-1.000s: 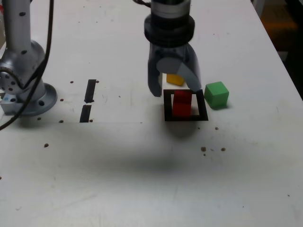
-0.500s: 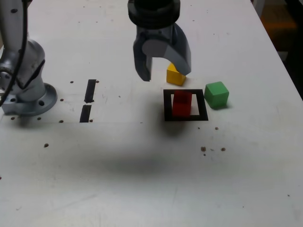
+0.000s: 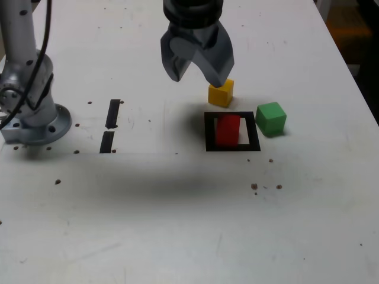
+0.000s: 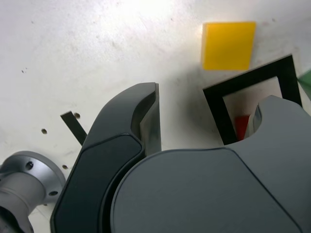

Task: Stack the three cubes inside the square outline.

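Red cube (image 3: 227, 129) sits inside the square outline (image 3: 232, 147) as stack base; gripper (image 3: 197, 74) hovers empty, jaws apart, near yellow cube (image 3: 220, 93).

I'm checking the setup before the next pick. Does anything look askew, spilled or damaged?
Nothing much stands out. The red cube stands upright inside the square outline, the yellow cube and green cube sit just outside it, and the table shows only small dark specks.

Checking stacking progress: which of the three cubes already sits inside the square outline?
The red cube. It stands within the black square outline, while the yellow cube and green cube rest outside its frame on the table.
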### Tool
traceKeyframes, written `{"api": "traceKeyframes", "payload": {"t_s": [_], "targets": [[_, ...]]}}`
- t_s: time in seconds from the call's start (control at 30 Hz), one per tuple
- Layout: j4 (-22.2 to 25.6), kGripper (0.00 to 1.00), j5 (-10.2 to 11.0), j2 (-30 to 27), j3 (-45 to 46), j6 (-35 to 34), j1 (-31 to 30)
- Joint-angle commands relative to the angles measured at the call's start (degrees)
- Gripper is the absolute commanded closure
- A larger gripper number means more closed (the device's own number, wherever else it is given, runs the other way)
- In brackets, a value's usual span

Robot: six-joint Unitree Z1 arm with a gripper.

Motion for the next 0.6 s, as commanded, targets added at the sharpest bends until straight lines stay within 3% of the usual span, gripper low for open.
{"api": "traceKeyframes", "payload": {"t_s": [0.0,0.57], "targets": [[-0.27,0.26,-0.5,1.71,-0.86,2.19,1.67],[-1.85,0.26,-1.89,8.99,-5.36,6.91,6.27]]}}
